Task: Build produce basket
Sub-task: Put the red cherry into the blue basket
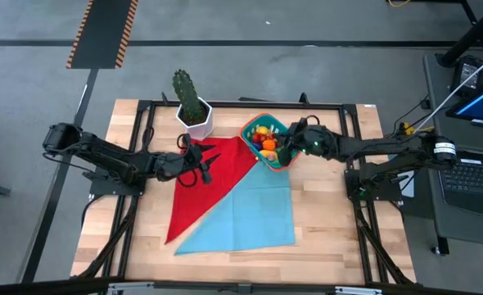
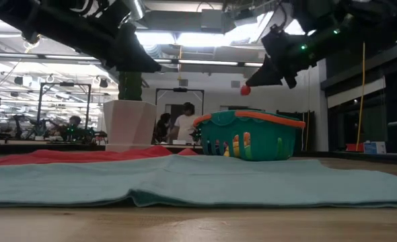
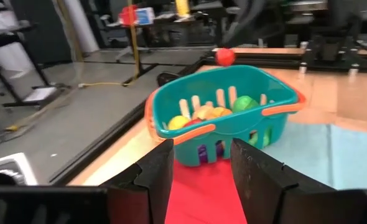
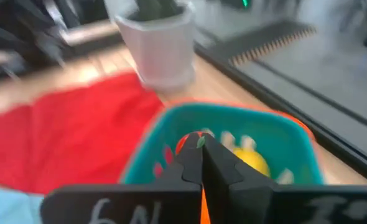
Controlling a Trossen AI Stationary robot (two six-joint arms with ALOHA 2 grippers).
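At the left of the table the left gripper (image 1: 202,161) hangs over the red cloth (image 1: 209,184), near the white pot with a cactus (image 1: 194,111); its fingers stand apart with nothing between them, and it looks to be waiting. Further right, the teal basket (image 1: 268,141) sits at the far edge of the red and blue cloths (image 1: 254,211), already holding several pieces of produce (image 3: 208,114), yellow, orange and green among them. Just above the basket's rim the right gripper (image 4: 201,163) is pinched closed on a small red berry (image 2: 245,89), which hangs from the fingertips clear of the basket. The step in hand looks like dropping this berry in with the rest. The next move calls for bringing the berry over the basket's opening, a little lower, and then parting the fingers so it falls inside rather than bouncing off the orange rim.
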